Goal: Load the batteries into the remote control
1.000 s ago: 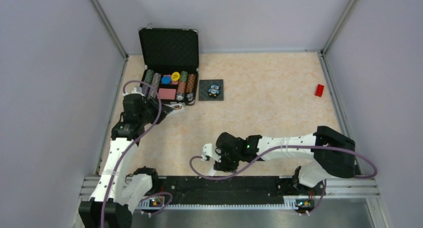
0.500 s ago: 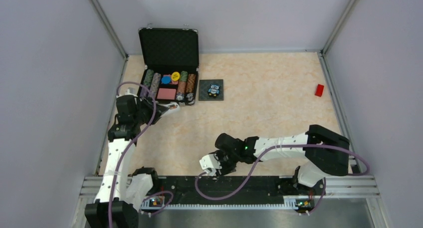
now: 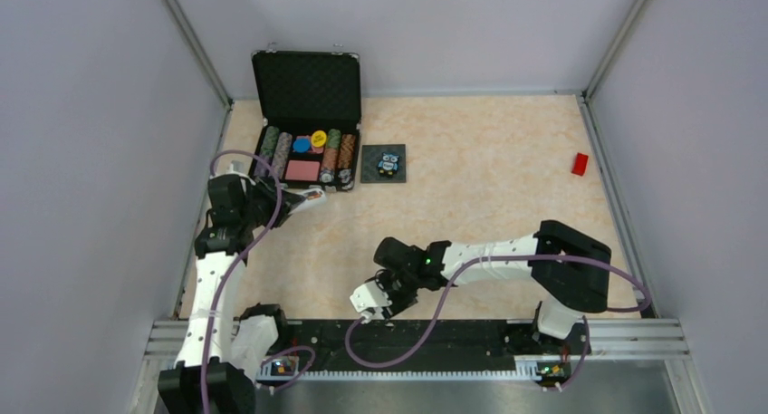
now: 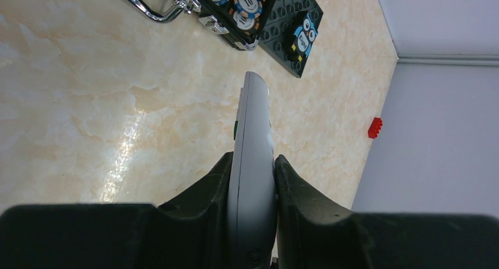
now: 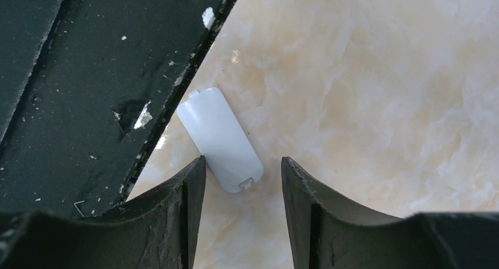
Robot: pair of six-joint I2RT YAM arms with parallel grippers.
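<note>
My left gripper (image 3: pixel 288 197) is shut on the white remote control (image 4: pixel 253 157), held on edge above the table near the chip case; it also shows in the top view (image 3: pixel 308 196). My right gripper (image 5: pixel 242 169) is open, low over the table near its front edge. A small white battery cover (image 5: pixel 220 138) lies flat just ahead of its fingertips (image 5: pixel 197 169), not held. In the top view the right gripper (image 3: pixel 369 300) sits by the black front rail. The batteries are in view in the remote's open compartment.
An open black case of poker chips (image 3: pixel 306 157) stands at the back left, with the dark owl tile (image 3: pixel 384 163) beside it. A small red block (image 3: pixel 580 163) lies at the right wall. The black rail (image 3: pixel 435 334) runs along the front edge.
My right arm has swung left and toward the front rail, lowering over the white cover. My left gripper with the remote has shifted slightly left.
</note>
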